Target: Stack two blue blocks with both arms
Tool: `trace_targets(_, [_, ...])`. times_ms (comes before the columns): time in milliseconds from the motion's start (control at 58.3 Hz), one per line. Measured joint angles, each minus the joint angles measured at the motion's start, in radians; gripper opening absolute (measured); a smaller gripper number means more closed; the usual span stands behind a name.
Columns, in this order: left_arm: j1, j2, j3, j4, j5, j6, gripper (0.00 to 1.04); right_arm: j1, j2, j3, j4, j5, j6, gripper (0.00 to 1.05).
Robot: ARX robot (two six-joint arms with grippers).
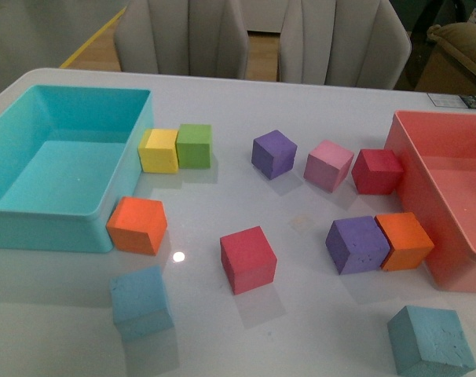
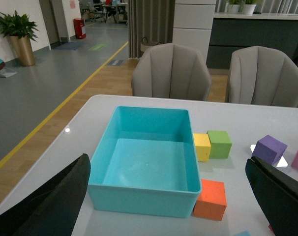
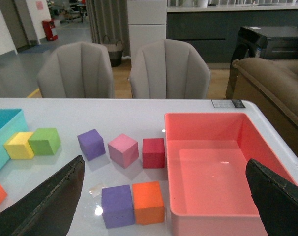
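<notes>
The light-blue block (image 1: 141, 302) lies at seven o'clock in the front view and the teal-blue block (image 1: 432, 339) at five o'clock. They are well apart, both matte foam cubes resting on the white table (image 1: 301, 102). Neither sits between fingers. The left gripper (image 2: 167, 164) is spread wide and faces the turquoise bin (image 2: 139, 196). The right gripper (image 3: 164, 166) is also spread wide and empty, and faces the pink bin (image 3: 203, 117).

Of the left gripper (image 2: 167, 164) just 2 fingers (image 2: 50, 206) showed: broad, matte black wedges with smooth, plain faces, narrowing to blunt rounded tips. The right gripper (image 3: 164, 164) was the same make, its 2 fingers (image 3: 282, 201) also matte black and wedge-shaped, with a faint grey sheen along their inner edges and a slightly grainy surface.
</notes>
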Motion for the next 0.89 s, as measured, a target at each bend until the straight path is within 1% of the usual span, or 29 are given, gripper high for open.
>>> trace_targets(737, [0.000, 0.000, 0.000, 0.000, 0.000, 0.000, 0.96, 0.000, 0.002, 0.001, -0.002, -0.003, -0.001, 0.96])
trace_targets(754, [0.000, 0.000, 0.000, 0.000, 0.000, 0.000, 0.96, -0.003, 0.023, 0.013, -0.038, -0.019, -0.019, 0.96])
trace_targets(771, [0.000, 0.000, 0.000, 0.000, 0.000, 0.000, 0.96, 0.000, 0.052, 0.039, -0.102, -0.058, -0.051, 0.96])
trace_targets(789, [0.000, 0.000, 0.000, 0.000, 0.000, 0.000, 0.96, 0.008, 0.101, 0.068, -0.168, -0.065, -0.071, 0.96])
trace_targets(823, [0.000, 0.000, 0.000, 0.000, 0.000, 0.000, 0.96, 0.031, 0.193, 0.109, -0.240, -0.061, -0.108, 0.96])
trace_targets(840, [0.000, 0.000, 0.000, 0.000, 0.000, 0.000, 0.96, 0.050, 0.257, 0.129, -0.258, -0.055, -0.122, 0.96])
trace_targets(874, [0.000, 0.000, 0.000, 0.000, 0.000, 0.000, 0.96, 0.094, 0.389, 0.153, -0.237, -0.034, -0.139, 0.96])
trace_targets(891, [0.000, 0.000, 0.000, 0.000, 0.000, 0.000, 0.96, 0.098, 0.404, 0.154, -0.232, -0.034, -0.138, 0.96])
